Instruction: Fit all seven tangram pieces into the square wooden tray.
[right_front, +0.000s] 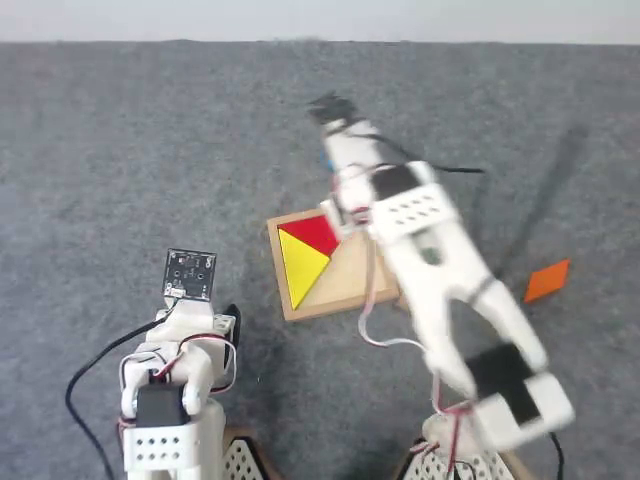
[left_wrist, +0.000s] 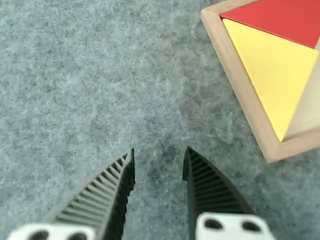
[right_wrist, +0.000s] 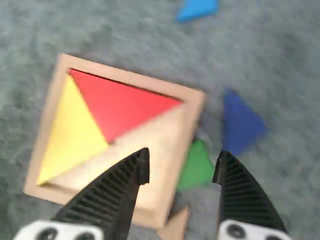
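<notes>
The square wooden tray (right_front: 345, 285) lies mid-table with a red triangle (right_front: 315, 232) and a yellow triangle (right_front: 298, 265) fitted in its left half. My right arm (right_front: 410, 210) stretches over the tray's right side. My right gripper (right_wrist: 182, 157) hangs open and empty above the tray rim (right_wrist: 192, 107) and a green piece (right_wrist: 197, 167) beside it. A dark blue triangle (right_wrist: 240, 125) and a light blue piece (right_wrist: 197, 7) lie on the carpet close by. An orange piece (right_front: 547, 280) sits far right. My left gripper (left_wrist: 159, 152) is open over bare carpet, left of the tray corner (left_wrist: 235, 75).
Grey carpet covers the whole table. My left arm (right_front: 180, 380) stays folded at the near left. A tan corner (right_wrist: 175, 227) shows just off the tray's edge in the right wrist view. Open carpet spreads left of the tray and across the far side.
</notes>
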